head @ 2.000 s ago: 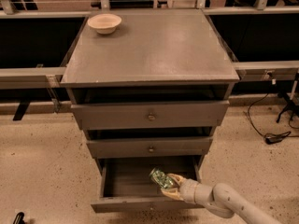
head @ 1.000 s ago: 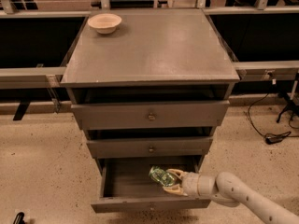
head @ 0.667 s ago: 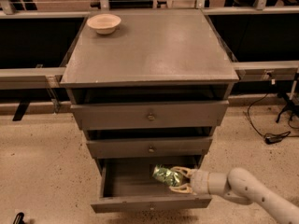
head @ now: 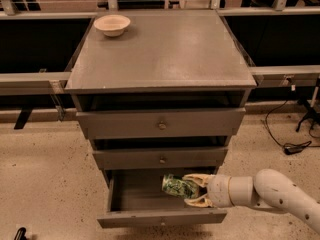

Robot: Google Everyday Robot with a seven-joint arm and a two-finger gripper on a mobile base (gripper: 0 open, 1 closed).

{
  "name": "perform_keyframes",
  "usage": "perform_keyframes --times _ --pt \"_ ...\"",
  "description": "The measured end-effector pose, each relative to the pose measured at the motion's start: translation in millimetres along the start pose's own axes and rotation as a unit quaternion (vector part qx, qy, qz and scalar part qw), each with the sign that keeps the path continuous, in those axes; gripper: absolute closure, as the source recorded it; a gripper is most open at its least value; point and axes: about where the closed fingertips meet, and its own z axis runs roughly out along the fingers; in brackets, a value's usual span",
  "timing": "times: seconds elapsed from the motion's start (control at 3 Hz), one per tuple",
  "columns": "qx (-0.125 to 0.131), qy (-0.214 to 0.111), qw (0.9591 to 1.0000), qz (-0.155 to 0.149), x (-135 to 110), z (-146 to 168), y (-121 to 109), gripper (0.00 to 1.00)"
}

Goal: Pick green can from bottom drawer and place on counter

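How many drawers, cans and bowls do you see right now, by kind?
Grey drawers: 3, top drawer, middle drawer, open bottom drawer
Shiny green can: 1, gripped by the cream two-finger gripper at the bottom drawer
Cream round bowl: 1, on the grey counter
Total: 5

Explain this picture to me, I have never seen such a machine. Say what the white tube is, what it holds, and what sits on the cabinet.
The white tube is a robot arm, reaching in from the right. At its end is the gripper, the part that grasps. It is above the open bottom drawer, with its two jaws closed on either side of a green can that lies sideways. The single camera looks down at the cabinet's front from above; where it is mounted is not known. The grey counter is the cabinet's top. One cream bowl stands on it, near the far left corner. The can is meant to end up on that counter.
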Motion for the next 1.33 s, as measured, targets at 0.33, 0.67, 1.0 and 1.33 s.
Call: perform_keyframes --times 0.33,0.67,1.0,1.33 --pt "-0.014 0.043 0.9987 -0.024 -59.1 -20.5 -14.1 1.00" --pt "0.001 0.071 0.9961 -0.052 -117.8 -71.1 -59.9 1.00" --pt "0.018 0.070 0.9971 -0.027 -160.6 -135.2 -123.2 1.00" --pt "0.019 0.063 0.9974 -0.030 -171.1 -162.1 -144.6 1.00"
